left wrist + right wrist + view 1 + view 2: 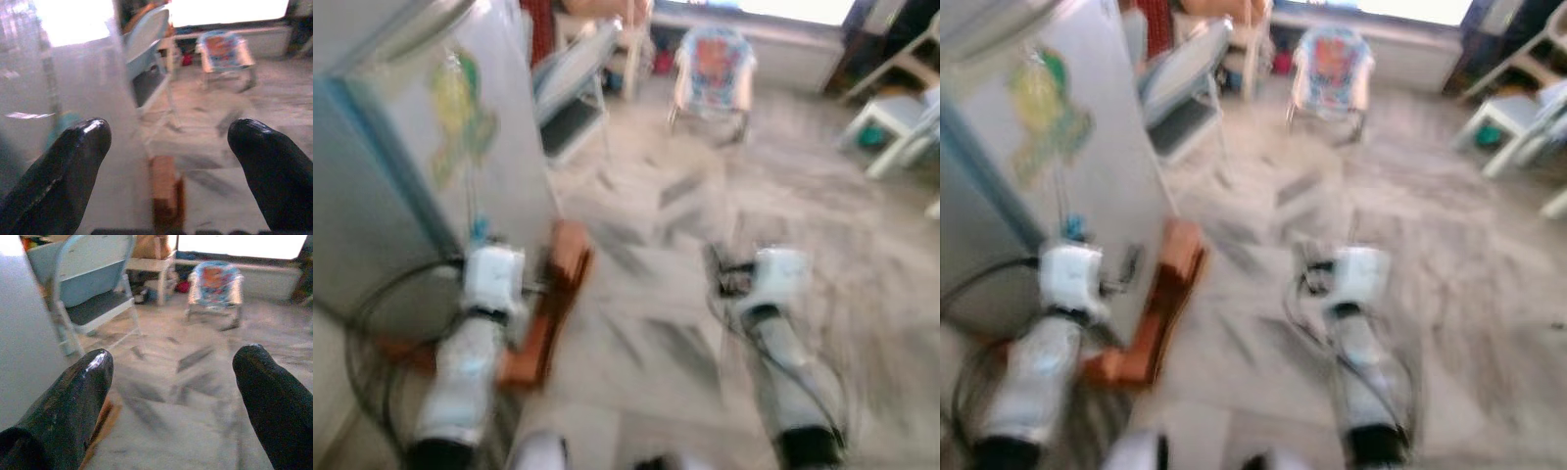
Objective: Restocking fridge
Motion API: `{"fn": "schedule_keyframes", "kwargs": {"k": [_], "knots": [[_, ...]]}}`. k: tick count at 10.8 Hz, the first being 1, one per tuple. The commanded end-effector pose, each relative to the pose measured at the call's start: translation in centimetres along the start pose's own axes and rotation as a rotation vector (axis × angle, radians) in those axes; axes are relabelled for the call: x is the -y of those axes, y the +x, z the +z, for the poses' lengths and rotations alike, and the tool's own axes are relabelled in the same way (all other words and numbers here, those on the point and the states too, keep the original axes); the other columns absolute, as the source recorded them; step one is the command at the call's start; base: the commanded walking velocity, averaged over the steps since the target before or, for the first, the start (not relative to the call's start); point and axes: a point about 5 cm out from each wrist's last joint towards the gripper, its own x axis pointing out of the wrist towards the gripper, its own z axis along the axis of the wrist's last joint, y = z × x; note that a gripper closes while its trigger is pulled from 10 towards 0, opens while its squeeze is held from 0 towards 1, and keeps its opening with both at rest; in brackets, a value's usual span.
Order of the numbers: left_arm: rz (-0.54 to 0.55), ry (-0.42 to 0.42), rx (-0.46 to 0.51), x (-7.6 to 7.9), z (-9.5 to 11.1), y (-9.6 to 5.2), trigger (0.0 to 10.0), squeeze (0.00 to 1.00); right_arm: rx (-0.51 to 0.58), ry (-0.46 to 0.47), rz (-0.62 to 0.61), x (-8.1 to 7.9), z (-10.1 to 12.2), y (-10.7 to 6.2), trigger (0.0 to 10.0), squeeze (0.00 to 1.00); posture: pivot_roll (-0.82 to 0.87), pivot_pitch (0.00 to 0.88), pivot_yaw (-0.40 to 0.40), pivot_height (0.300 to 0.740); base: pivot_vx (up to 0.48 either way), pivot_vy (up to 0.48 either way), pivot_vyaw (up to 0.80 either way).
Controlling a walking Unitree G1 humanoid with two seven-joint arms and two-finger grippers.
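Both arms reach forward, the left end effector (168,166) and right end effector (171,396) each spread wide and empty, with the grey fridge (401,166) just beside the left one, its orange base (553,299) below, and a bouncer seat (713,69) well ahead across the floor (666,284).

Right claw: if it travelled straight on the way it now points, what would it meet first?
Likely nothing near: between the open right claw lies bare floor, with the baby bouncer far beyond. Blur makes depth uncertain.
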Motion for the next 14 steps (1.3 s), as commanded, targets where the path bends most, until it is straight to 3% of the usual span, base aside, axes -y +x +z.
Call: {"fn": "schedule_keyframes", "kwargs": {"k": [1,5,6,8,11,14], "knots": [[0.004,-0.003,-0.020,0.3,-0.3,-0.1,10.0,0.00,-0.009,-0.015,-0.030,1.0,-0.1,-0.3,10.0,0.00,0.13,0.084,-0.050,0.740,0.000,0.000,0.00],[0.047,-0.017,-0.069,-0.2,-1.6,-1.7,10.0,0.00,-0.029,-0.022,-0.024,1.1,-0.5,-0.6,10.0,0.00,0.14,0.092,-0.068,0.740,0.000,0.000,0.00],[0.107,-0.025,-0.096,-1.0,-2.2,-1.8,10.0,0.00,-0.029,-0.021,-0.023,1.1,-0.5,-0.7,10.0,0.00,0.13,0.098,-0.069,0.740,0.000,0.000,0.00],[0.182,-0.029,-0.109,-2.5,-2.4,-0.8,10.0,0.00,-0.039,-0.029,-0.017,1.2,-0.6,-1.1,10.0,0.00,0.12,0.105,-0.080,0.740,0.000,0.000,0.00],[0.248,0.006,-0.089,-5.3,-1.3,2.9,10.0,0.00,-0.060,-0.060,0.044,1.3,-0.7,-2.5,10.0,0.00,0.10,0.117,-0.099,0.740,0.000,0.000,0.00],[0.305,0.019,-0.082,-7.0,-0.8,4.0,10.0,0.00,-0.085,-0.067,0.019,2.4,-0.9,-3.1,10.0,0.00,0.07,0.121,-0.095,0.740,0.000,0.000,0.00]]}}
